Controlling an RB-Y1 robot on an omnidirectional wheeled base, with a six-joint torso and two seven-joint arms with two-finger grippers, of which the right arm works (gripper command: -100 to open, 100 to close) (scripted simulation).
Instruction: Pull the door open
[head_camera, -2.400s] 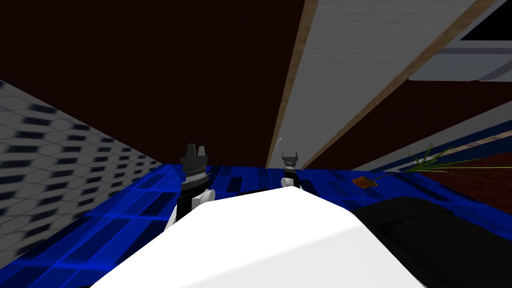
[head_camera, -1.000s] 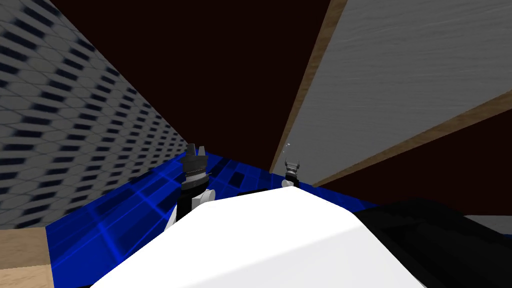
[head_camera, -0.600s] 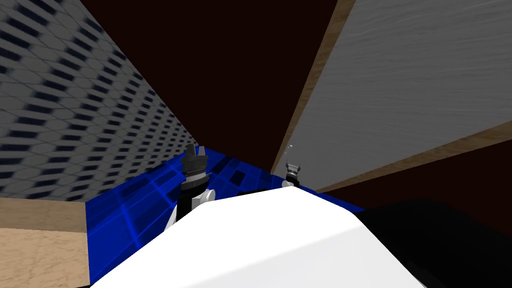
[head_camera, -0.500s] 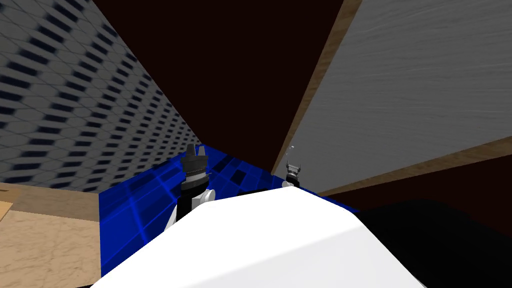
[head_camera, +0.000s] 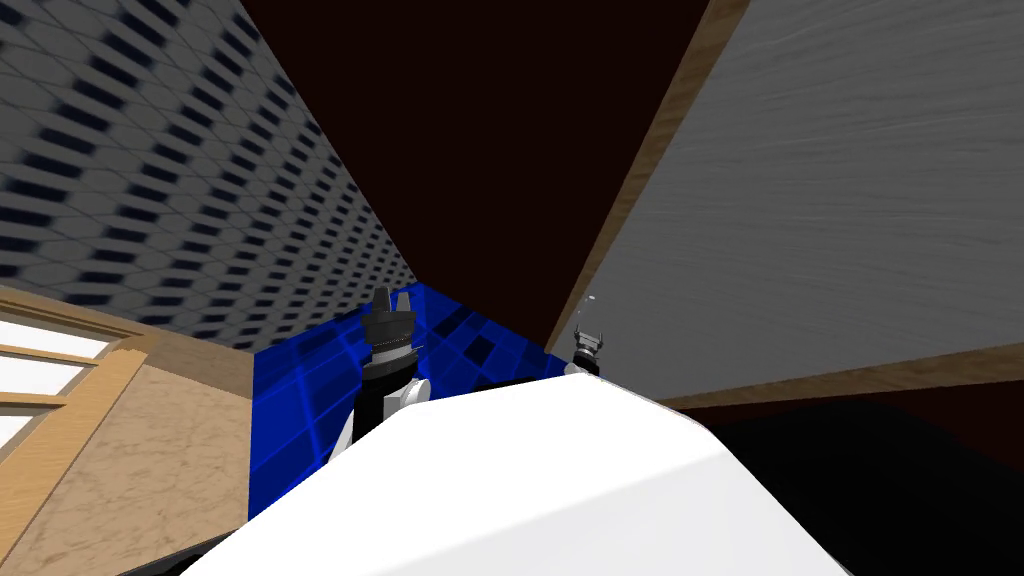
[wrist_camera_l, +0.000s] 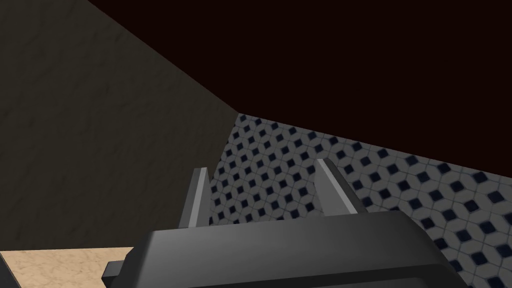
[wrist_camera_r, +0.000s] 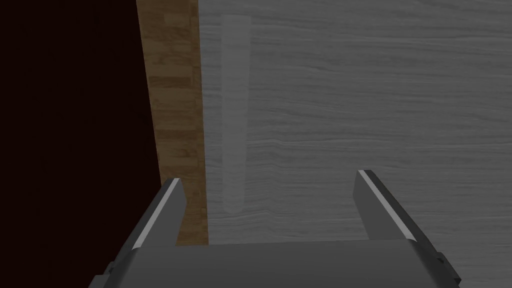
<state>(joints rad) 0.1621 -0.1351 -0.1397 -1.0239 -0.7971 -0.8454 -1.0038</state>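
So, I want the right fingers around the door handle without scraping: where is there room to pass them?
Free: the bare grey door beside the handle, on the side away from the wooden frame; the open right gripper faces it. Crowded: the thin strip between handle and frame, where one finger lines up with the frame.

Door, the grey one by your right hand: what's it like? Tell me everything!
The door is a flat grey panel with faint streaky grain, edged by a light brown wooden frame. A pale, long bar handle sits near that edge. My right hand points at it, fingers open, the handle ahead between them, not gripped.
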